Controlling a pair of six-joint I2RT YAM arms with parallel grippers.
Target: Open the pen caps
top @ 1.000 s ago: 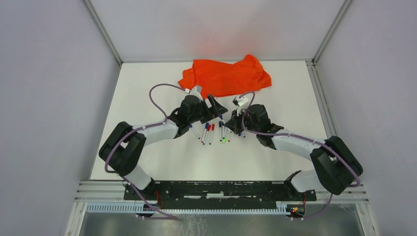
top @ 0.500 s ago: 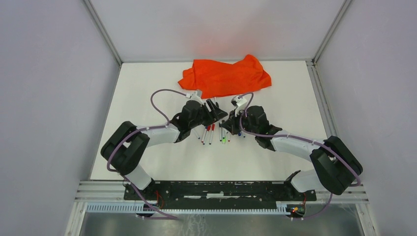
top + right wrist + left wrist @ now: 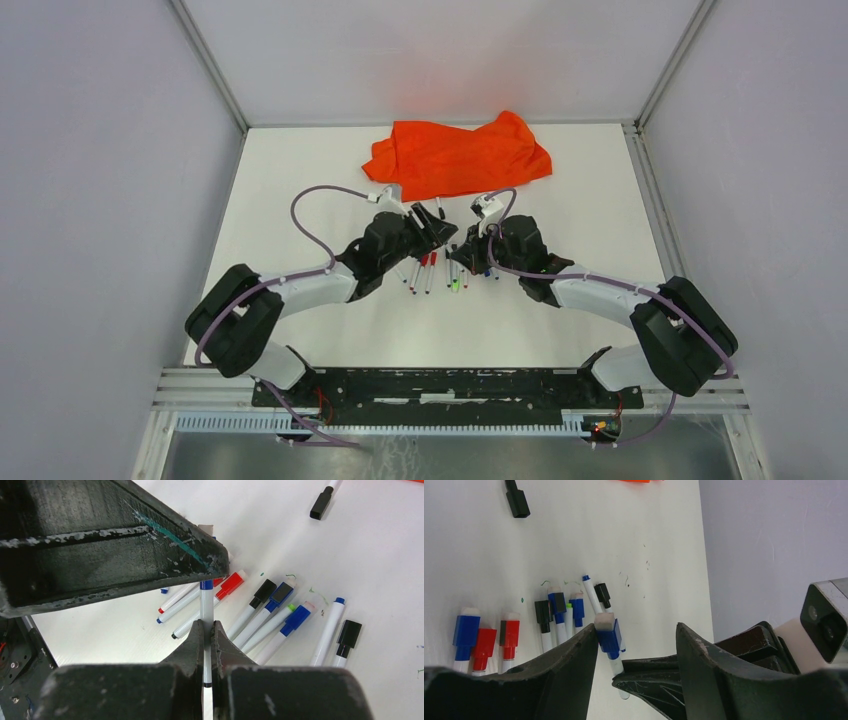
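Viewing from the top external camera, both grippers meet directly above the pen cluster [image 3: 430, 272] on the table [image 3: 300, 200]. The left gripper [image 3: 440, 228] and the right gripper [image 3: 463, 257] approach from opposite sides, so 1 can hold while the other pulls.

Left wrist view: the left gripper is spread. Its fingers [image 3: 559, 672] flank the blue cap [image 3: 608, 637], raised above the cluster. The cap sits just beside 1 finger with a clear gap to the other, so closure is judged not yet made.

Right wrist view: the right gripper pinches the white pen barrel [image 3: 206, 605] above the cluster, presenting its capped end. 1 black-capped pen lies well beyond the cluster.
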